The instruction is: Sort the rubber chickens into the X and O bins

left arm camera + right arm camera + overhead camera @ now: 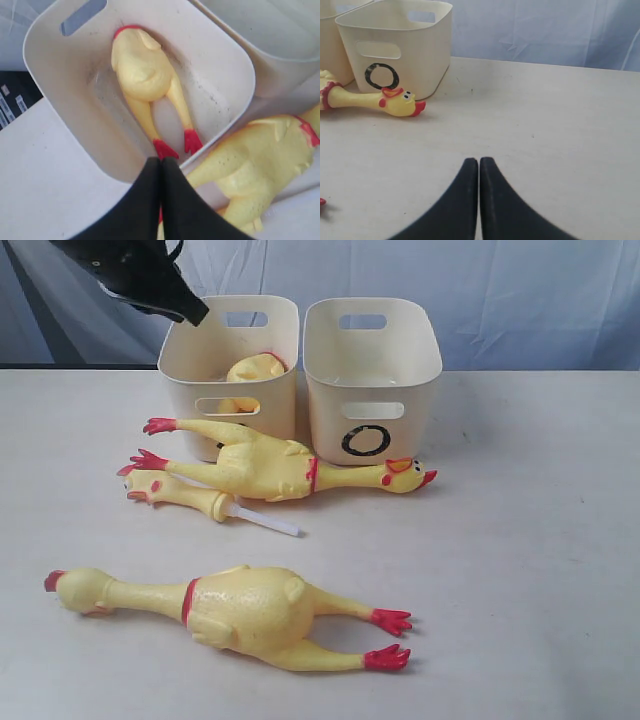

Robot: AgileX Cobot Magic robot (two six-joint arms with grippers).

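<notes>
Foreground, lower half of the exterior view: large whole chicken point(240, 610) lay on its side on the table point(540, 570), head toward the left edge. Mid-frame: second whole chicken point(270, 465) lay across the front of both tubs, with the head-and-neck piece point(185, 496) and its white tube just below it, touching or nearly so. Headless body point(147, 75) lay inside the left tub point(50, 90); that tub's mark was hidden behind the second chicken. O tub point(330, 420) stood to its right.

Left gripper point(161, 162): jaws pressed together, holding nothing, upper left of the exterior view over the left tub. The body's red feet sat just above the tips in the left wrist frame, apart from them.

Right gripper point(479, 162): jaws pressed together, empty, well above bare table.

Judgement: the body's drop looked done, so the step in hand was fetching the next piece. Rise clear of the rim first and spread the jaws before descending. Grip the head-and-neck piece across the neck, not the thin tube, and come in from the lower side so the second chicken is not shoved
</notes>
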